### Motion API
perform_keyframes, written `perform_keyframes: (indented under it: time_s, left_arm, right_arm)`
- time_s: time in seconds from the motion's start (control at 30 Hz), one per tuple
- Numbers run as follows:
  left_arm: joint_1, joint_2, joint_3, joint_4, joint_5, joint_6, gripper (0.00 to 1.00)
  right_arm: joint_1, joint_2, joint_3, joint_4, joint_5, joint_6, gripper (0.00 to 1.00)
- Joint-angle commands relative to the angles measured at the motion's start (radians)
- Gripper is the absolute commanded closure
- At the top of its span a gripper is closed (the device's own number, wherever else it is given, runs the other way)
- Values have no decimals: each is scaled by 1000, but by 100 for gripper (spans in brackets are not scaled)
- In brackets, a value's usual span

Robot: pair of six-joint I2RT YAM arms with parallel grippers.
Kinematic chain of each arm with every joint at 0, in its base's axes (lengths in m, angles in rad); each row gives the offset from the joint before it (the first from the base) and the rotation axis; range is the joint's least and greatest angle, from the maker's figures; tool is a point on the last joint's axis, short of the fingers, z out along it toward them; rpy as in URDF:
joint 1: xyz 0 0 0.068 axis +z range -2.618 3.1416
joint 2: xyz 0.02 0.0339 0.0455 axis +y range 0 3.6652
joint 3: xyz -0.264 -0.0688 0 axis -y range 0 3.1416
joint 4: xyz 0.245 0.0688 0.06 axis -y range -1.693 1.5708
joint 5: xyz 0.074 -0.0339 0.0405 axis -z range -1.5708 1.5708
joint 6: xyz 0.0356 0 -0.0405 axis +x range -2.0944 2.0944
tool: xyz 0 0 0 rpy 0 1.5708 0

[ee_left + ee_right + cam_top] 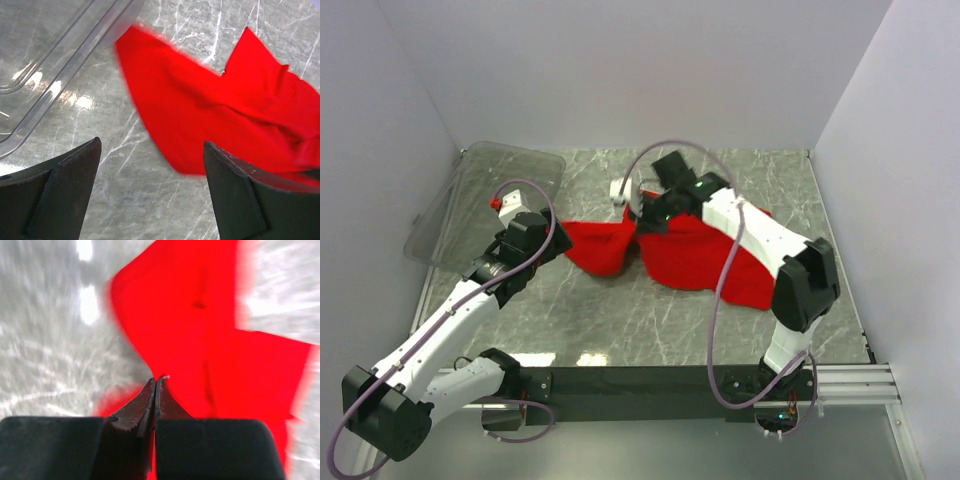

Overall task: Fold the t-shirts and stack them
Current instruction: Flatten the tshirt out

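Watching the right tool [642,214] pressed together over the bunched middle of the red shirt [695,258], which lies from table [620,325] centre toward 3 o'clock. Whether cloth's caught, I can't tell. At 9 o'clock my left tool [151,145] hangs spread beside the hem, near the clear bin [470,200], ready, I'd say, to take its side.

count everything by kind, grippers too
red t-shirt: 1
clear plastic bin: 1
grippers: 2, left gripper and right gripper
total: 4
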Motion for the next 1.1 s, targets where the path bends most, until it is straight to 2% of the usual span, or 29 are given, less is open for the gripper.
perform_keyframes:
  time_s: [0.0,0.07,0.2,0.33,0.43,0.47,0.5,0.53,0.57,0.7,0.83,0.9,1.07]
  left_arm:
    - [5,-20,-5,24,3,-15,11]
    - [5,-24,-15,30,14,-19,11]
    - [5,-21,-43,94,60,-15,12]
    - [7,5,-49,165,146,19,12]
    - [7,36,-54,205,242,48,12]
    - [8,42,-58,254,272,59,12]
    - [8,52,-72,277,301,69,13]
    - [7,60,-84,315,404,80,13]
    - [8,71,-95,388,448,92,13]
    - [-5,207,-92,473,638,120,18]
    - [-31,296,-48,434,606,143,21]
    - [-33,286,-45,394,518,139,20]
    - [-30,179,-58,322,349,111,18]
  right_arm:
    - [-103,-41,93,7,-99,108,100]
    - [-195,17,133,41,-21,189,100]
    - [-287,160,216,92,129,272,100]
    - [-315,287,264,107,218,318,100]
    - [-335,364,302,108,289,369,93]
    - [-341,375,302,106,295,380,87]
    - [-344,369,295,114,292,383,83]
    - [-344,363,287,115,286,383,79]
    - [-346,351,279,120,280,381,73]
    - [-346,264,244,121,207,355,62]
    - [-350,116,112,118,47,196,56]
    - [-346,33,19,66,-66,9,55]
    - [-294,-41,-109,17,-79,-301,53]
